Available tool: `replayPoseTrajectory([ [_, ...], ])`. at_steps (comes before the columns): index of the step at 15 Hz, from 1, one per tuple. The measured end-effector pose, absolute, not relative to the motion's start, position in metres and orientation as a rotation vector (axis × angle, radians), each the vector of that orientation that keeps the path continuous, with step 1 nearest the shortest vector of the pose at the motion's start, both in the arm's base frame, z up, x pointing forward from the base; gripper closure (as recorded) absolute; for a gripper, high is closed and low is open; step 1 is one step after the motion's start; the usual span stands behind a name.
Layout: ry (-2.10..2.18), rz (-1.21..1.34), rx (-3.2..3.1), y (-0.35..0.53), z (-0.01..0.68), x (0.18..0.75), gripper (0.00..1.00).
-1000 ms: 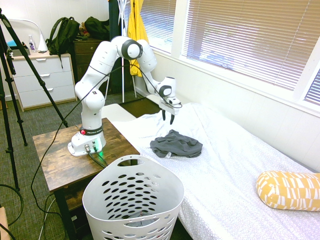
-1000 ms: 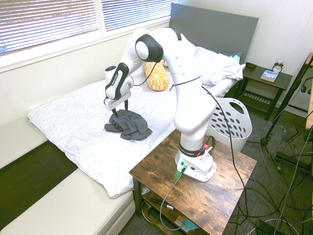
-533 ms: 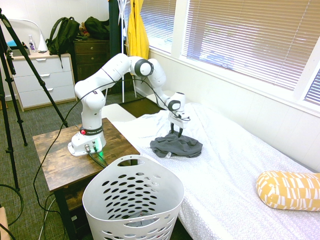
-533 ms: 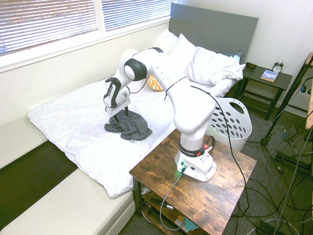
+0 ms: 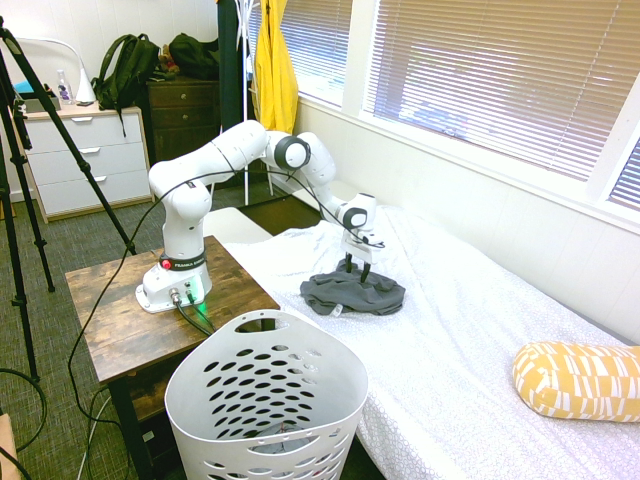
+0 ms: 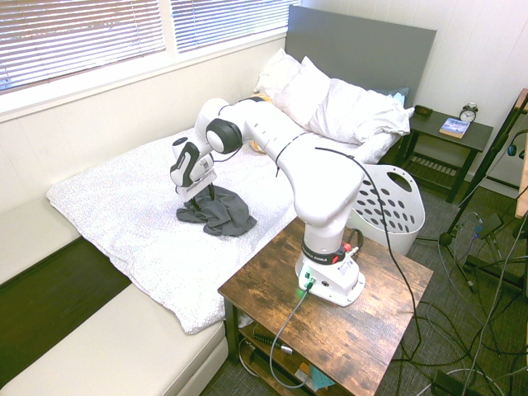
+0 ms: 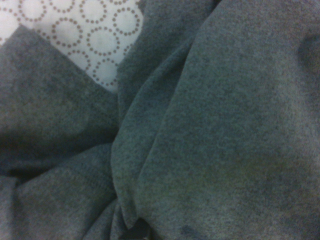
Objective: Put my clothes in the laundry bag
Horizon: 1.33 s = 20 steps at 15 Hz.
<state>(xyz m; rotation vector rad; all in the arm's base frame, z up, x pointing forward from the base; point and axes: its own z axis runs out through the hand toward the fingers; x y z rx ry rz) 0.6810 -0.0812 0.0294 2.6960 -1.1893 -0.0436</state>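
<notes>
Gripper [image 5: 357, 264], fingers apart, sits atop your grey clothes [image 5: 352, 291]; basket [image 5: 266, 398] at 7 o'clock. Shallow pinch may grab sheet [image 5: 470, 350] too.

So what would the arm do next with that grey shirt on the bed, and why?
Probably close its fingers on the grey shirt. The gripper is open and points down into the top of the crumpled heap on the bed, and the wrist view shows almost nothing but grey cloth. Nothing is gripped yet, so a pinch should come before any lift towards the white laundry basket.
</notes>
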Motion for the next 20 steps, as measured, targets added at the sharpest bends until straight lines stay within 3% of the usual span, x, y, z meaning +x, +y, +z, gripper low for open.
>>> replayPoseTrajectory([
  [3,-1.194,-0.059,2.682,-0.092,0.021,0.682,0.00],
  [4,-1.186,-0.066,2.682,-0.093,0.018,0.680,1.00],
  [20,-1.204,-0.101,2.680,-0.097,0.005,0.670,1.00],
])
